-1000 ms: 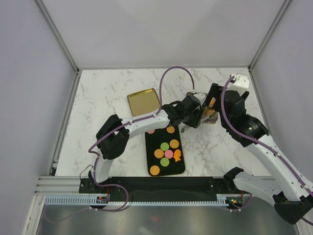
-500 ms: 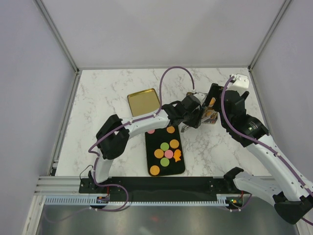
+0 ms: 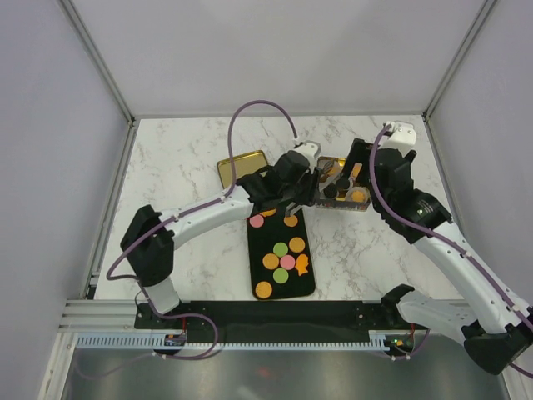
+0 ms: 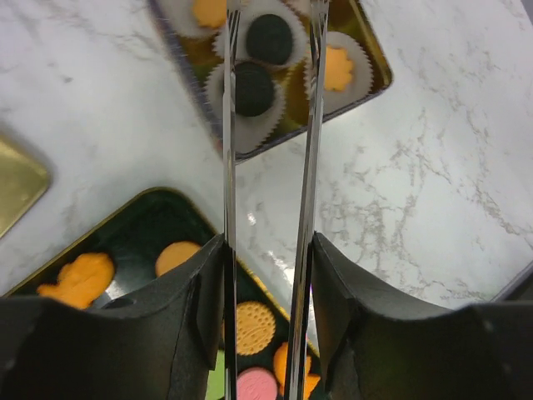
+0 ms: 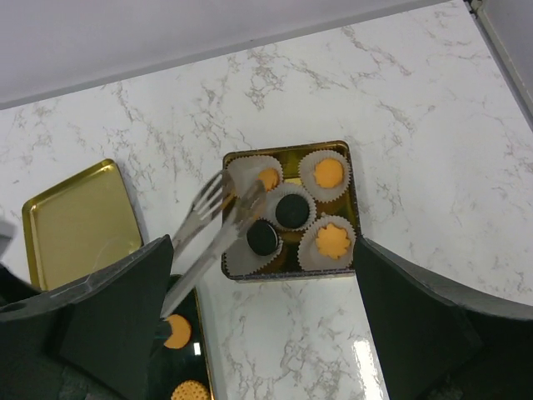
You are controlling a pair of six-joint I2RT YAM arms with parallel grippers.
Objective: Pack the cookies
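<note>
Pulled back since half a second ago, my left pincer (image 4: 271, 33) no longer hangs over the middle of the gold tin (image 5: 356, 217); only its tips reach the tin's near edge, and that arm's elbow has swung wide to the left. Its two long metal fingers (image 4: 229, 167) run side by side with a gap, nothing between them. Below the tips, two dark cookies (image 4: 254, 87) sit in paper cups, an orange flower cookie (image 4: 337, 68) just right of them. Back toward the wrist lies the black tray (image 3: 256, 242) with more cookies (image 3: 287, 262). My right pincer (image 5: 262, 250) has barely shifted; it hovers above the tin, fingers spread wide. The gold lid (image 5: 79, 221) lies off to its left.
</note>
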